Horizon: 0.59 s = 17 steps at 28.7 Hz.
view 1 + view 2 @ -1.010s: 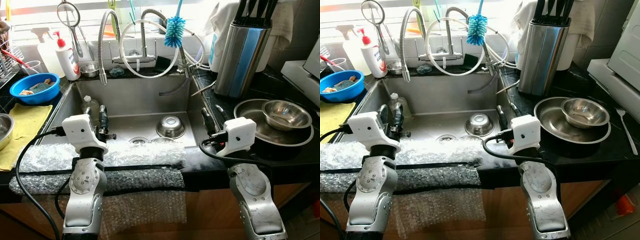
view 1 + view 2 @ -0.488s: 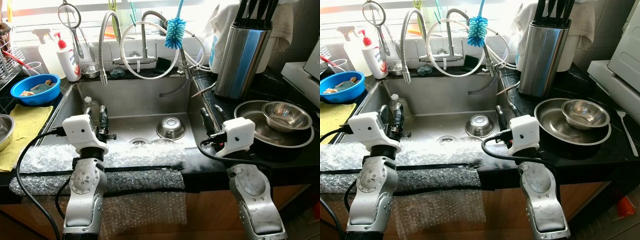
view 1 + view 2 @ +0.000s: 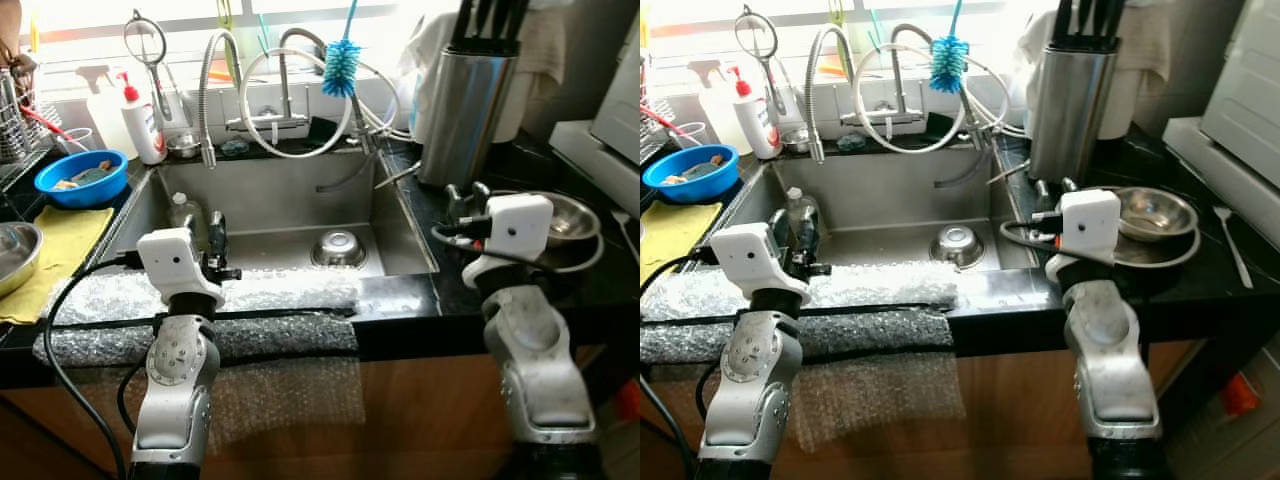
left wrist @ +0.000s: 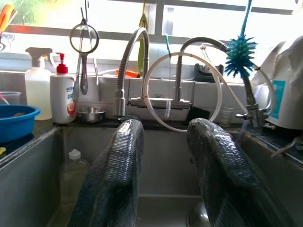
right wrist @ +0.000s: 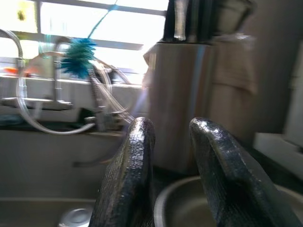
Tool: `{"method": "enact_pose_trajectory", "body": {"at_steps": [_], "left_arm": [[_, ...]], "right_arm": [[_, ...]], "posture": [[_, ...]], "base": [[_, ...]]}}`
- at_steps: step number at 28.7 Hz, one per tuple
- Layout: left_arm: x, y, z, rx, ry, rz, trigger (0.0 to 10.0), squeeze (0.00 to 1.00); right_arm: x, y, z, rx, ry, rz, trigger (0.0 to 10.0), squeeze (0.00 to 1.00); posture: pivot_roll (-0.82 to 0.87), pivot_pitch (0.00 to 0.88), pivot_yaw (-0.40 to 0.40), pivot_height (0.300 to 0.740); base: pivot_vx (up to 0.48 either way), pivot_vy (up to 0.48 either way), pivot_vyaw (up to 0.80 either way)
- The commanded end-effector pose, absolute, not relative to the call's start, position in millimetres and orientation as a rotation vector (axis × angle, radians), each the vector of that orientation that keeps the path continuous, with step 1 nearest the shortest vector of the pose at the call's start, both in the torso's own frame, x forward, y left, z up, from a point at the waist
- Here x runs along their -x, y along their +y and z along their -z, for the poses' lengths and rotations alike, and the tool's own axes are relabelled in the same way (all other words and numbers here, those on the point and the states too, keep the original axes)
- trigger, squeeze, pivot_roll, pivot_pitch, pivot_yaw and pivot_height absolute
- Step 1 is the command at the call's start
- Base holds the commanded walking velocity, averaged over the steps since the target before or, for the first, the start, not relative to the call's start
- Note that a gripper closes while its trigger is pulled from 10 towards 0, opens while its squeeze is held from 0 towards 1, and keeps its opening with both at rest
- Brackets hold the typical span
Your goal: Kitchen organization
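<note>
Beside the steel sink (image 3: 300, 205) — black countertop (image 3: 590, 290).

Yellow cloth (image 3: 55, 245) beside the sink, bubble wrap (image 3: 250, 330) (taped) along counter edge.

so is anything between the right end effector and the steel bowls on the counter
Nothing visible is. The right end effector hangs open at the near rim of the stacked steel bowls, with no object in the gap. The knife block stands behind and to the left, clear of that path.
</note>
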State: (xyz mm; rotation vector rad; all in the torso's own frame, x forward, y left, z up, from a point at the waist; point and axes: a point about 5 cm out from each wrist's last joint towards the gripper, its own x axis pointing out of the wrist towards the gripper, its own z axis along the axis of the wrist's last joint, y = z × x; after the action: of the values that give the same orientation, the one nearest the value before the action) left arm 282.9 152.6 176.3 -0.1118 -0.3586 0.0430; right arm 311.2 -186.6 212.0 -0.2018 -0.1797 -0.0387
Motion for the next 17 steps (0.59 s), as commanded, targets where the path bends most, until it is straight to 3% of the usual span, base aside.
{"method": "enact_pose_trajectory", "body": {"at_steps": [1,9,17], "left_arm": [[-285.1,152.3,-175.9,0.094,-0.342,-0.031,10.0,0.0],[-285.2,151.2,-174.4,0.094,-0.329,-0.018,10.0,0.0],[-285.2,150.3,-174.0,0.094,-0.322,-0.01,10.0,0.0]], "right_arm": [[-315.2,-192.3,-207.9,0.186,-0.121,0.065,10.0,0.0],[-322.0,-207.6,-199.0,0.159,0.004,0.079,10.0,0.0],[-325.5,-206.6,-196.9,0.147,0.054,0.004,10.0,0.0]], "posture": [[-0.14,0.0,0.066,0.74],[-0.14,0.0,0.066,0.74],[-0.14,0.0,0.067,0.74]], "base": [[0.0,0.0,0.0],[0.0,0.0,0.0],[0.0,0.0,0.0]]}}
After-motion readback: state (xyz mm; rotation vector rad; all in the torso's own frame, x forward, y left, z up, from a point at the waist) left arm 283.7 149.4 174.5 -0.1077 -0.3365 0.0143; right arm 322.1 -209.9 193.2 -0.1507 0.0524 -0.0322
